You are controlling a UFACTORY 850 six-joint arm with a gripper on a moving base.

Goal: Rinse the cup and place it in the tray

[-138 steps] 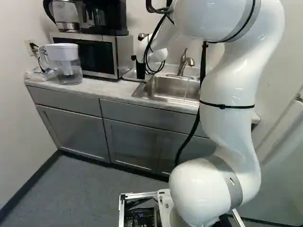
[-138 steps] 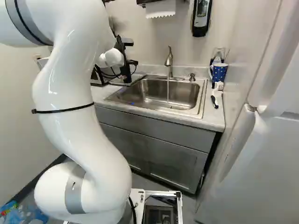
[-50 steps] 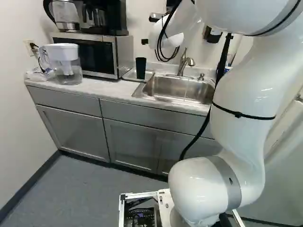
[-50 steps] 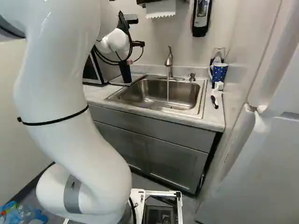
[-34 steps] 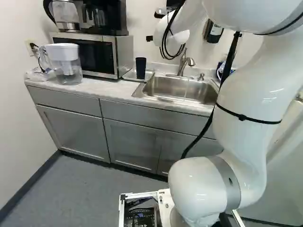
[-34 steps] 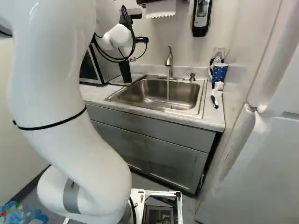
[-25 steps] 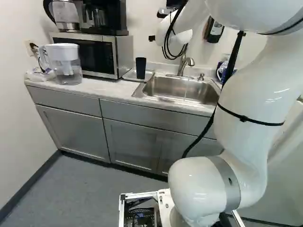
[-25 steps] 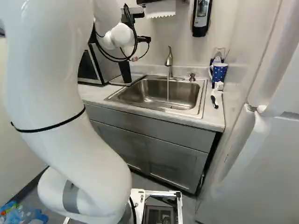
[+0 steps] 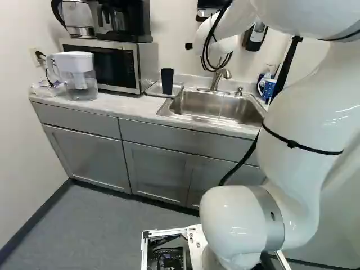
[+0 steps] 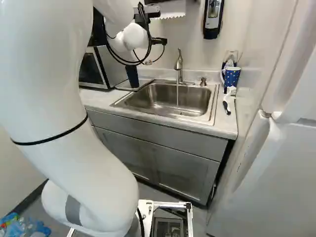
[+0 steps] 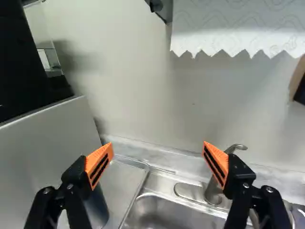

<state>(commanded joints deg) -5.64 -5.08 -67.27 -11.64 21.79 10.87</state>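
Gripper (image 10: pixel 159 41): spread wide, nothing between its orange pads (image 11: pixel 99 164); it hangs above the counter, higher than the cup and the faucet.
Cup (image 9: pixel 167 80): black, upright on the tray, apart from the gripper; in the wrist view it is partly hidden behind one finger.
Tray (image 11: pixel 125 177): metal, on the counter between the microwave and the sink.
Sink (image 10: pixel 165 106): stainless steel, just beside the tray.
Faucet (image 10: pixel 178 64): at the sink's back edge, a thin stream of water (image 10: pixel 177 95) falling into the basin.
Soap pump (image 10: pixel 203 81): beside the faucet.
Mug (image 10: pixel 231 76): blue with light dots, at the sink's far side from the tray.
Brush (image 10: pixel 227 102): on the counter, in front of the mug.
Paper towel (image 11: pixel 238 28): on the wall ahead of the gripper, its edge jagged.
Microwave (image 9: pixel 101 64): beside the tray, a coffee maker (image 9: pixel 132 22) and kettle (image 9: pixel 77 14) on top.
Water pitcher (image 9: pixel 81 79): on the counter, at the left of the left base view.
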